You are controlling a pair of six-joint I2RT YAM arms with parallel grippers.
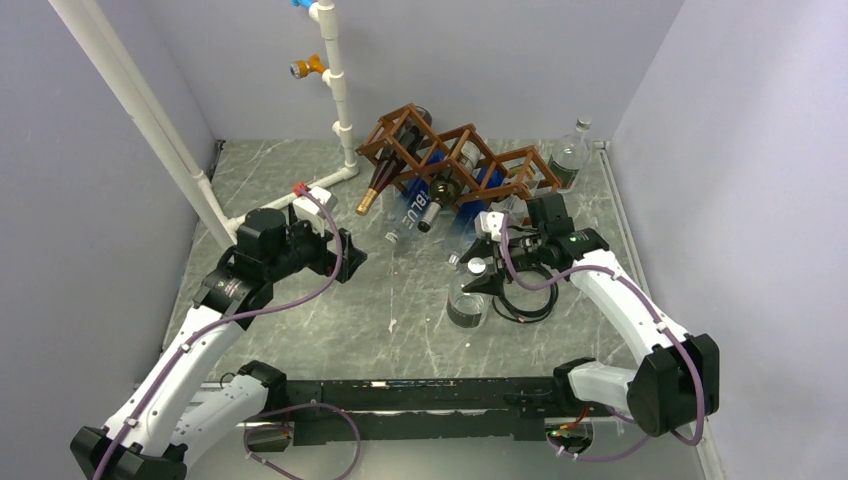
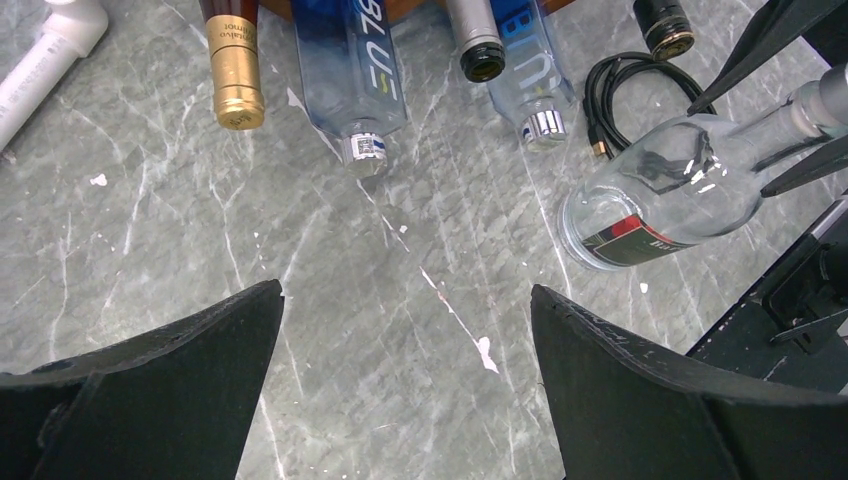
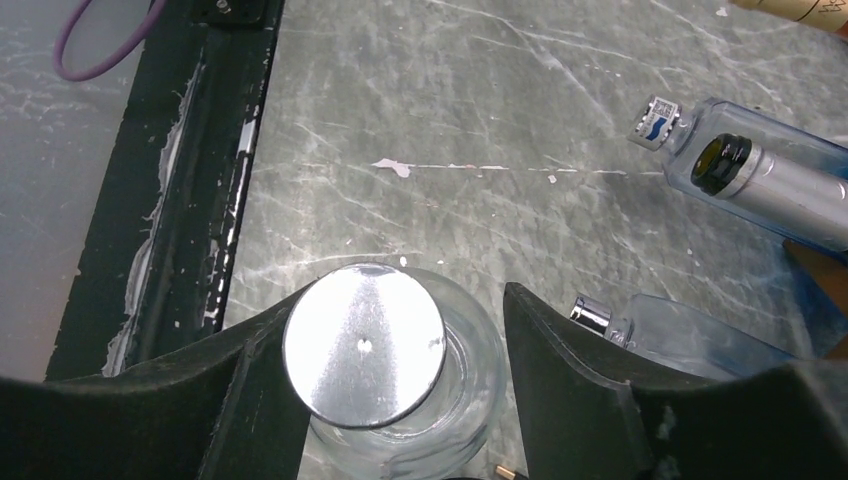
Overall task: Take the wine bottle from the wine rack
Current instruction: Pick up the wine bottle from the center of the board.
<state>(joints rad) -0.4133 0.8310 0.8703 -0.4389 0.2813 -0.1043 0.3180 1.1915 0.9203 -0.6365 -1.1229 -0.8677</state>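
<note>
From above, the bottle (image 1: 466, 300) seems to stand on the table (image 1: 300, 330) on the near side of the rack (image 1: 463, 133), out of its cells. I judge the lift-out done and the step in hand to be closing my right gripper on the bottle's neck. My right gripper (image 1: 480, 272) sits over its neck. That arm runs from its base to a bent elbow out on the right, then in toward the rack, with the wrist tipped down. My left gripper (image 1: 352, 250) hangs off the rack's left end, near it but apart. Its arm is stretched forward and carries nothing. A cable (image 1: 525, 305) loops just beside the bottle, also on the rack's near side.

On the left wrist, my fingers (image 2: 200, 350) are spread wide over bare table with nothing between them. A gold-capped bottle (image 2: 238, 85) and a blue bottle (image 2: 350, 60) point their necks out of the rack toward me. Further over, the right fingers straddle the bottle's neck, and a gap seems to show on both sides.

On the right wrist, the silver cap (image 3: 363, 345) sits between my fingers, one at the cap's edge and the other standing off. So they are spread, not pinching.

To do this well I should centre on the cap first, then close on the neck. That way the near finger does not drag the cap and tip the bottle toward the rack's blue bottles or onto the cable.
</note>
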